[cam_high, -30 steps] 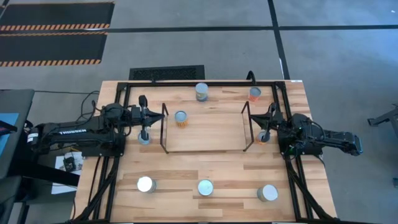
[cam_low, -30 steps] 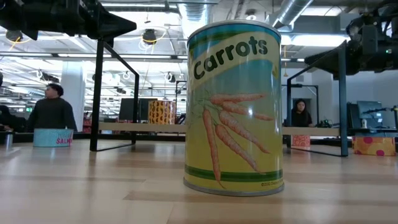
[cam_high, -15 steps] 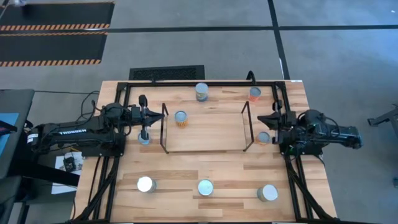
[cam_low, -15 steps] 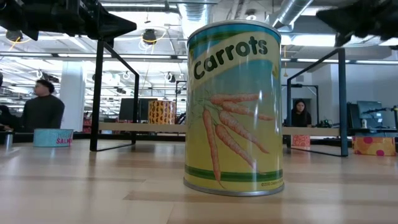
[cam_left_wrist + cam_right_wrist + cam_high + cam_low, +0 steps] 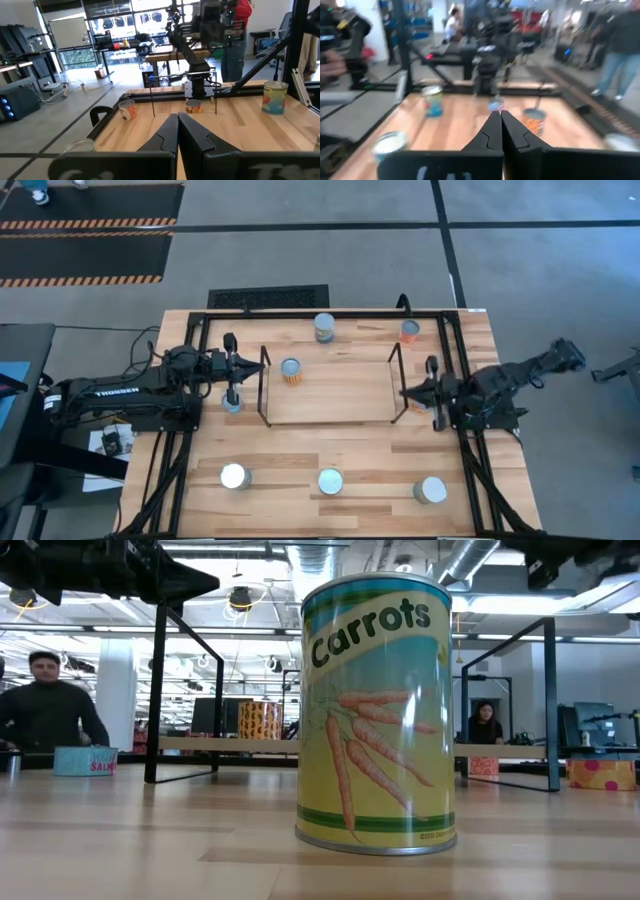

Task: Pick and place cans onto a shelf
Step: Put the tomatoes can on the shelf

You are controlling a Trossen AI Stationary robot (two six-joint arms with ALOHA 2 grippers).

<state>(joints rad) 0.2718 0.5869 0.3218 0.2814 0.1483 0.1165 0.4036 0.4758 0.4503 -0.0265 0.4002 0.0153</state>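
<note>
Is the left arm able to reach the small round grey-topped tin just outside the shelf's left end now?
Probably yes: the small round grey-topped tin stands on the table well below the left gripper, with nothing between them; its shut jaws must open first.

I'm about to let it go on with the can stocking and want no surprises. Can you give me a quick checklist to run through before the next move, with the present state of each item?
1. Free room on the shelf: ok, only one can stands on it.
2. Left gripper empty: ok, fingers shut together on nothing.
3. Right gripper empty: ok, fingers shut together on nothing.
4. Front cans reachable: ok, the three silver-topped cans stand apart from each other.
5. Right arm settled: not ok, its wrist view is smeared.
6. Can next to the right gripper upright: cannot tell, the arm hides it from above.
</note>
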